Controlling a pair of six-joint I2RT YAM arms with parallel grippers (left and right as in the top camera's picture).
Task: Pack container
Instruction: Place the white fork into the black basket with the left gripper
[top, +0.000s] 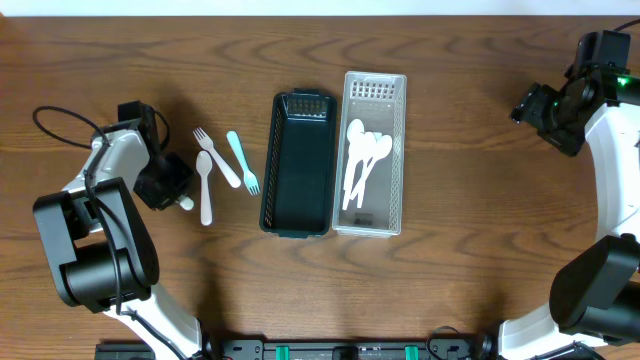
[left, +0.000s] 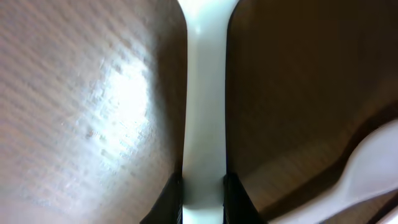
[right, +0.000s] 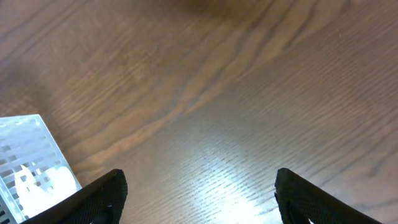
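1. We see a dark brown wooden table (top: 460, 290) with wavy grain, shown from above, with a robot arm at each side edge.
2. At the centre stands a long dark tray (top: 298, 165). A clear tray (top: 398, 150) stands just beside it on the right, and the two run parallel.
3. Several white spoons (top: 360, 155) lie in the clear tray in an overlapping cluster, bowls toward the top of the frame.
4. Left of the dark tray, three pieces lie on the wood. Nearest the tray is a teal fork (top: 242, 162), then a white fork (top: 216, 156), then a loose spoon (top: 205, 185) farthest left.
5. The left gripper (top: 172, 190) sits at left centre, just beside the loose spoon's handle.
6. In the left wrist view, its two dark fingers (left: 169, 200) press against either side of a white handle (left: 205, 112) that runs up the frame. We cannot tell from here which piece this handle belongs to. A second white piece (left: 367, 174) crosses the lower right corner.
7. The right gripper (top: 545, 105) hangs at the upper right, well apart from both trays.
8. In the right wrist view its jaws are spread wide over bare wood and grasp nothing. A corner of the clear tray shows at the lower left.
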